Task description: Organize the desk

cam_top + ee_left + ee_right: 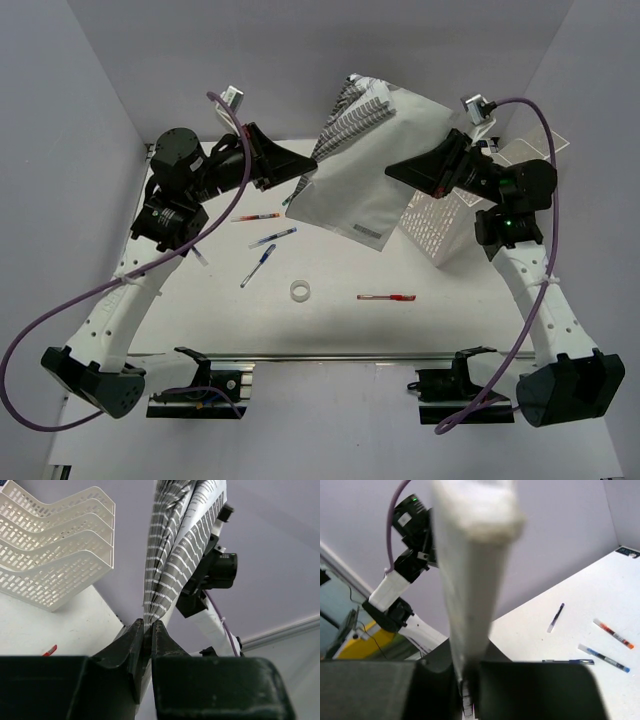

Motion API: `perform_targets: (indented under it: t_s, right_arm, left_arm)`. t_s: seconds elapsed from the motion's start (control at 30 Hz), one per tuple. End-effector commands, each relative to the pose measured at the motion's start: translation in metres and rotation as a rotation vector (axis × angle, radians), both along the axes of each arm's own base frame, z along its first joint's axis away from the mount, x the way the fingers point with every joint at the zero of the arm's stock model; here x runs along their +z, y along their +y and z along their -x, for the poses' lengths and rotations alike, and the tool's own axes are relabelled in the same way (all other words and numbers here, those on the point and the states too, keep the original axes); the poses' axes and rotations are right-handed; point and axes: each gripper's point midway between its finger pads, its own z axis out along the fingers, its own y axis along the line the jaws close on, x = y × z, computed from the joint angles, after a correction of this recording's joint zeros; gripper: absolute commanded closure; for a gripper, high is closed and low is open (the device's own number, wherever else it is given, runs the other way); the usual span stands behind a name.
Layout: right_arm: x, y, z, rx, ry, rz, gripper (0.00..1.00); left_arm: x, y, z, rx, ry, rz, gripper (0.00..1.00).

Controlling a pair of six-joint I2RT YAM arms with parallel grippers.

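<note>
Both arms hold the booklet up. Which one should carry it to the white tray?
Right, probably. The right gripper clamps the booklet edge nearest the perforated tray, which stands beside that arm; the left gripper holds the far edge.

A white surface (330, 325), edged along its near side by a silver rail (340, 355), carries scattered stationery: a red pen (386, 297) right of centre and a small roll of tape (300, 290) near the middle. Left of the tape lie a blue pen (257, 266), a second blue pen (273, 238) and an orange-marked pen (256, 217), while a white perforated tray (432, 228) stands at the right.
</note>
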Motion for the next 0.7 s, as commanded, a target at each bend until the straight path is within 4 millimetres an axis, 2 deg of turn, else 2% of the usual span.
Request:
perform_targets:
  t_s: [0.0,0.13,0.17,0.23,0.27,0.33,0.37,0.4,0.43,0.53,0.6,0.63,0.67]
  right_arm:
    - [0.039,-0.012,0.011,-0.051,-0.189,-0.013,1.0]
    - [0.051,-0.022,0.004,-0.108,-0.24,0.02,1.0]
    - [0.059,-0.024,0.004,-0.124,-0.241,0.027,1.0]
    - [0.065,-0.031,-0.005,-0.191,-0.287,0.056,1.0]
    - [0.08,-0.034,-0.004,-0.223,-0.328,0.057,1.0]
    - [0.081,-0.042,-0.015,-0.29,-0.346,0.1,1.0]
    - [0.085,-0.046,-0.02,-0.323,-0.352,0.105,1.0]
    - [0.092,-0.049,-0.018,-0.345,-0.363,0.115,1.0]
    - [0.096,-0.055,-0.022,-0.385,-0.395,0.132,1.0]
    - [0.107,-0.066,-0.029,-0.472,-0.427,0.153,1.0]
    - [0.112,-0.072,-0.033,-0.525,-0.448,0.164,1.0]
    - [0.11,-0.086,-0.044,-0.607,-0.46,0.196,1.0]
    - [0.109,-0.091,-0.048,-0.638,-0.467,0.212,1.0]
  left_arm:
    - [-0.007,0.0,0.003,-0.005,-0.012,-0.037,1.0]
    - [-0.023,-0.001,-0.01,0.022,-0.001,-0.098,1.0]
    - [-0.019,0.0,-0.011,0.028,-0.013,-0.102,0.94]
    - [-0.023,0.003,-0.017,0.063,-0.017,-0.137,0.79]
    - [-0.023,0.004,-0.019,0.075,-0.021,-0.148,0.59]
    - [-0.024,0.01,-0.026,0.131,-0.032,-0.183,0.47]
    - [-0.021,0.013,-0.027,0.153,-0.04,-0.191,0.37]
    - [-0.017,0.017,-0.029,0.181,-0.067,-0.206,0.33]
    - [-0.022,0.022,-0.033,0.214,-0.051,-0.231,0.32]
    - [-0.021,0.034,-0.038,0.295,-0.058,-0.256,0.29]
    - [-0.015,0.045,-0.033,0.343,-0.087,-0.251,0.26]
    - [-0.024,0.047,-0.034,0.358,-0.085,-0.255,0.25]
    - [-0.027,0.049,-0.033,0.368,-0.087,-0.254,0.26]
